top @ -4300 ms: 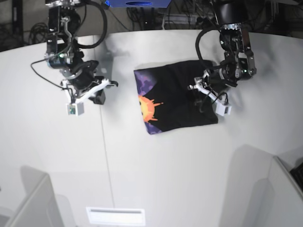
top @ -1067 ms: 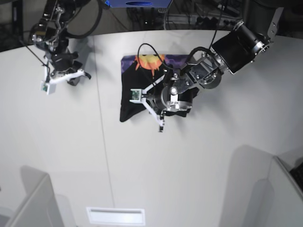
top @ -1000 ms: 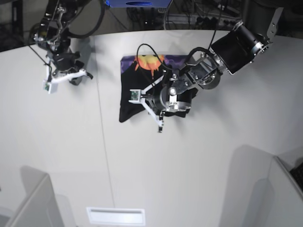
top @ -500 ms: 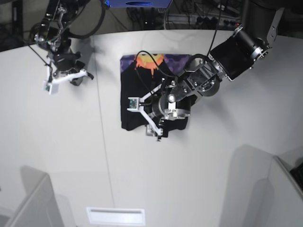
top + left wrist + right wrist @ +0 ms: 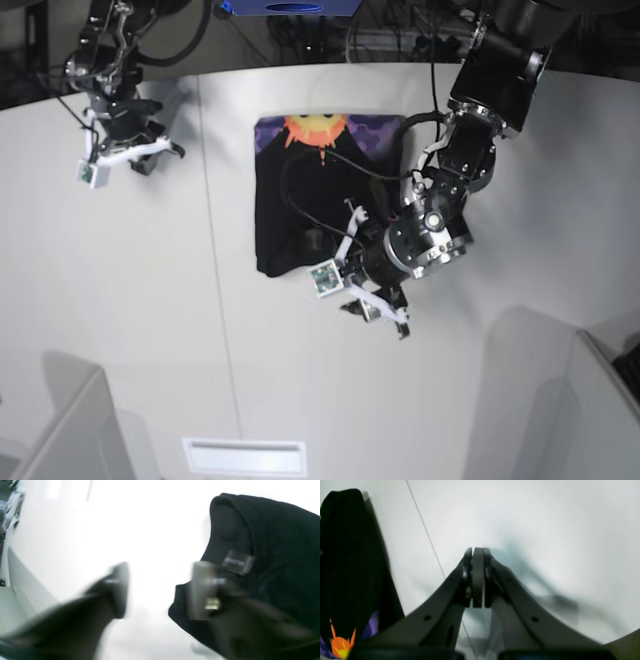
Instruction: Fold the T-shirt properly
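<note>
The black T-shirt (image 5: 300,205) lies folded flat in a rectangle on the white table (image 5: 130,320), its orange sun print (image 5: 316,130) at the far edge. My left gripper (image 5: 380,308) is open and empty, just off the shirt's front right corner. In the left wrist view the left gripper (image 5: 160,590) stands open over bare table, one finger (image 5: 202,590) beside the shirt's edge (image 5: 275,555) and its label (image 5: 237,562). My right gripper (image 5: 150,158) is far left of the shirt. In the right wrist view the right gripper (image 5: 477,580) is shut and empty, with the shirt (image 5: 345,555) at the left.
A thin seam (image 5: 215,300) runs down the table, left of the shirt. Grey partitions stand at the front left (image 5: 70,430) and front right (image 5: 540,400). A vent slot (image 5: 245,455) lies at the front edge. Cables hang behind the table.
My left gripper has let go of the shirt's front edge and drawn back to the front right, off the cloth. The shirt now lies flat. The right arm has shifted slightly.
</note>
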